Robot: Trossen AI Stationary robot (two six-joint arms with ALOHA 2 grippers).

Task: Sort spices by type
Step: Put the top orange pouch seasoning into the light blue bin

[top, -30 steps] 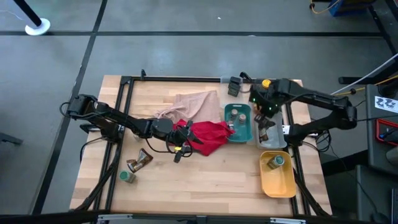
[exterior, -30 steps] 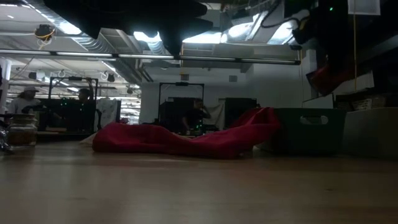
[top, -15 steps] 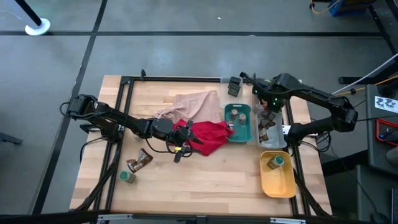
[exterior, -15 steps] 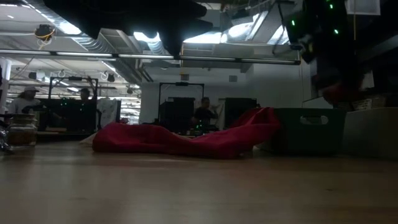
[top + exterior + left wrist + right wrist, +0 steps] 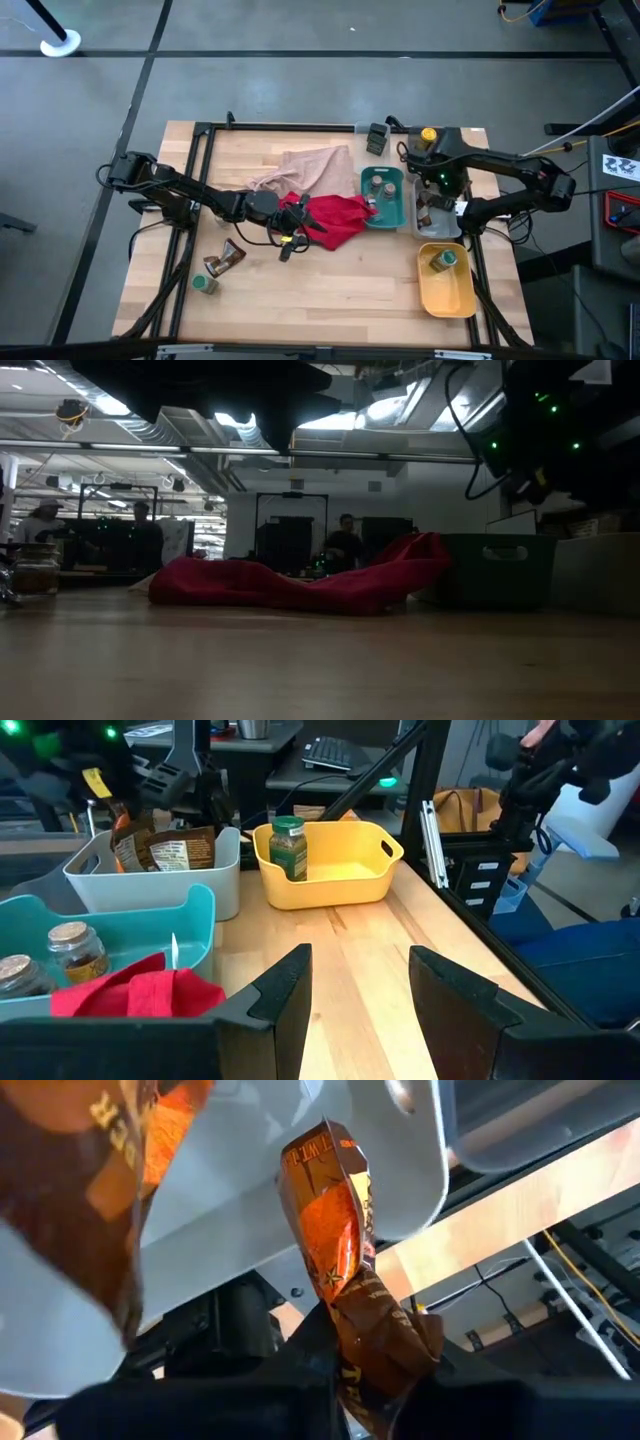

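My right gripper hangs over the clear tray at the table's right and is shut on a crinkly brown-orange sachet. More sachets lie in that tray. My left gripper stands open, with nothing between its fingers, at the left end of the red cloth. Round jars stand in the teal tray. A green-lidded jar stands in the yellow tray. A loose sachet and a green-lidded jar rest on the table's near left. My right gripper pinches one crumpled end of the sachet between its two fingers. The fingers slant steeply down from above. The rest of the sachet sticks out past the fingertips toward the tray's inside; whether its free end touches the tray, I cannot tell.
A beige cloth lies behind the red one. A yellow-capped bottle stands at the far right corner beside a dark block. Bare wood stretches across the table's near middle. People stand in the room beyond.
My right gripper has come down with the sachet, toward the table's right edge and over the clear tray, tipping to point more steeply downward. The sachet has stayed in its fingers.
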